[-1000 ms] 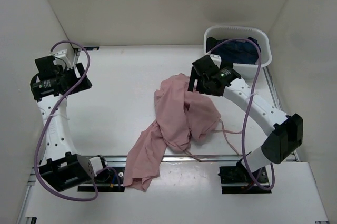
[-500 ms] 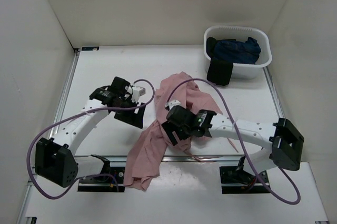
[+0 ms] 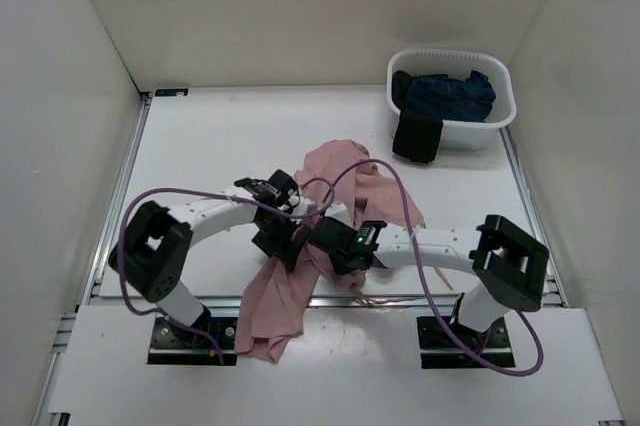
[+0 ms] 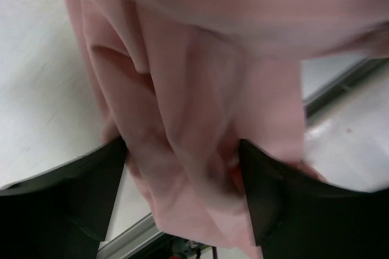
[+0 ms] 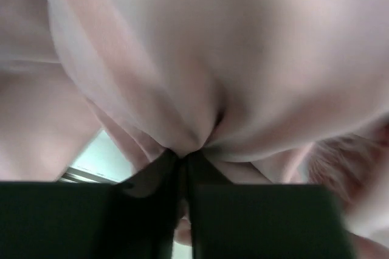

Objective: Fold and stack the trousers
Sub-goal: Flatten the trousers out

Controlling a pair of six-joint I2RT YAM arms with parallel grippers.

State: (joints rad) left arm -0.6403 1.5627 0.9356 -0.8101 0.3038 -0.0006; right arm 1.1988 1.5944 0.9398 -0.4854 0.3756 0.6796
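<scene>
The dusty-pink trousers [image 3: 350, 181] lie crumpled mid-table, one leg trailing over the front edge [image 3: 265, 331]. Both arms reach low into the heap near its middle. My left gripper [image 3: 283, 242] stands open, its black fingers [image 4: 85, 195] wide apart with a bunched strip of the trousers [image 4: 200, 89] lying between them. In the left wrist view the gripper [image 4: 182, 192] straddles the fabric above the table's front rail. My right gripper [image 3: 328, 249] is shut on the cloth. Its fingertips [image 5: 185, 154] pinch a gathered fold of the trousers [image 5: 243, 58], which fills that view.
A white basket [image 3: 500, 111] at the back right holds a dark blue garment [image 3: 448, 94]; a black cloth [image 3: 416, 138] hangs over its front. A metal rail [image 3: 200, 301] runs along the table's front edge. White walls enclose the table on three sides.
Both arms swung in from the sides to the trousers' middle. The right gripper went from open to shut on a fold of fabric. The left gripper came down astride the cloth.
</scene>
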